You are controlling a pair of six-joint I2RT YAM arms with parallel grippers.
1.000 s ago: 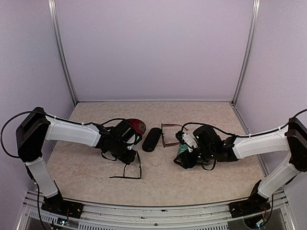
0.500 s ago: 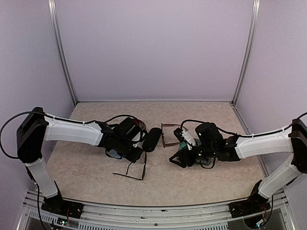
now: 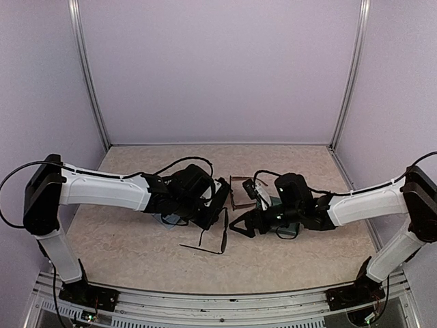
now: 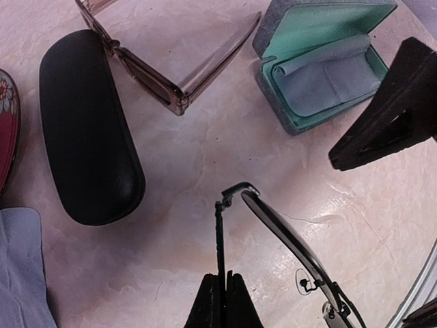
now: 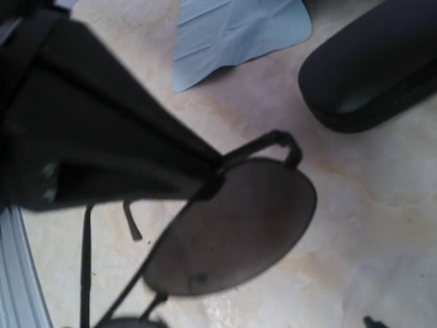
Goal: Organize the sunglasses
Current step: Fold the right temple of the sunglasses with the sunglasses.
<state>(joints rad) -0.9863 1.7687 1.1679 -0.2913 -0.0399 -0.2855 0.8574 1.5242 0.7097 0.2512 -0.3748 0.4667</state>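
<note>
My left gripper [image 4: 222,290] is shut on one thin arm of the black-framed sunglasses [image 4: 287,236] and holds them just above the table; both also show in the top view, the gripper [image 3: 213,220] and the sunglasses [image 3: 217,240]. In the right wrist view their dark lens [image 5: 232,232] fills the middle, with the left gripper's body [image 5: 102,137] at the upper left. My right gripper [image 3: 240,224] is open, close beside the lens and not holding it. The reddish-brown sunglasses [image 4: 171,75] lie unfolded behind, between the cases.
A closed black case [image 4: 89,130] lies left of the brown pair. An open grey-blue case [image 4: 273,82] with a light-blue cloth [image 4: 328,75] inside lies to the right. Another light-blue cloth [image 4: 20,266] and a red case [image 4: 5,130] are at the left.
My left gripper has carried the black sunglasses to the right, toward the table's middle. My right gripper has moved left to meet them.
</note>
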